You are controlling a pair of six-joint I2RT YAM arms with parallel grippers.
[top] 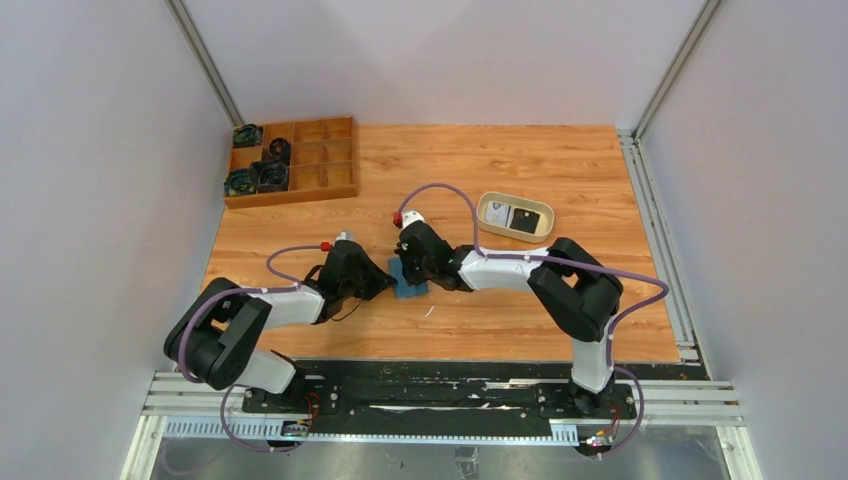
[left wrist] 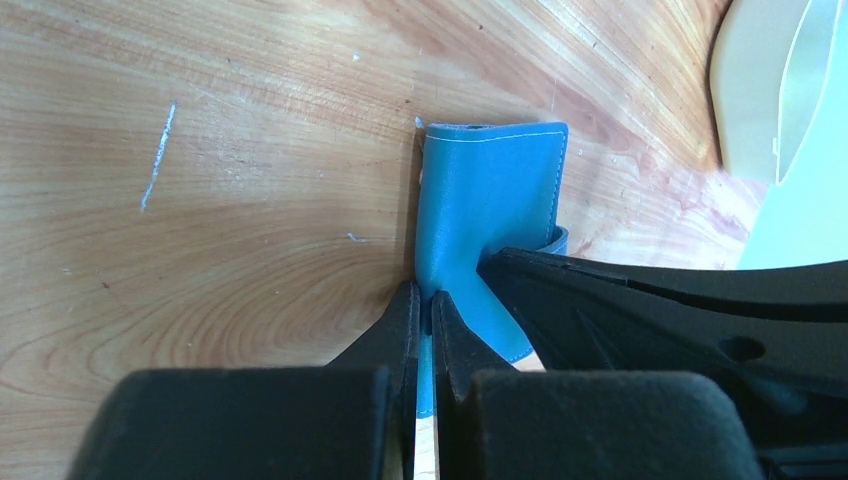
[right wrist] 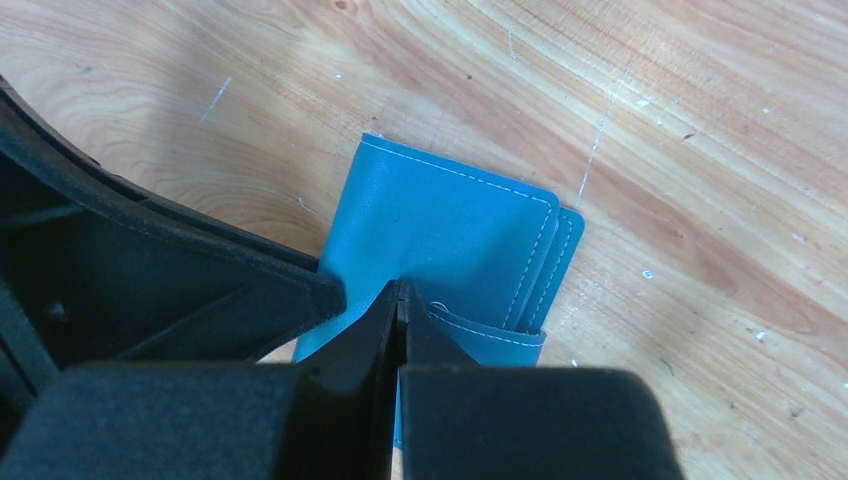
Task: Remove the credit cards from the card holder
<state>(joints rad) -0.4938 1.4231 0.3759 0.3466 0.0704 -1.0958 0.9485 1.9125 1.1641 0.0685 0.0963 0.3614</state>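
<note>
- Card holder (top: pixel 408 283) sits low on the wooden table (top: pixel 500 320), dead centre between the two arms, and both are on it. The left gripper (top: pixel 390 283) is at its left side, the right gripper (top: pixel 419 284) over its middle.
- Off to the right, well apart, a cream tray (top: pixel 484 207) has what look like two cards (top: pixel 521 219) lying in it. Far back left is a wooden compartment box (top: pixel 340 160) with dark items in a few cells. Neither stands in the way.
- Left wrist view now: the jaws are pressed together on a thin blue edge of the card holder (left wrist: pixel 495 190), with a sliver of blue showing between the fingers. The cover stands up off the wood, bent at the pinch. The other arm's black finger crowds in from the right, against the blue.
- Right wrist view: these jaws are closed tight too, and they seem to nip a layer at the middle of the card holder's face, just by a pocket lip. No card shows in any slot, so I can't tell whether any is inside.
- My read is that this is the spreading step, with each arm holding one flap. The next move calls for parting the flaps to bare the slots, then freeing one gripper to pinch a card edge.
- The snag is crowding: both sets of fingers sit just beside each other near the middle of the holder's length, which leaves little room to work.
</note>
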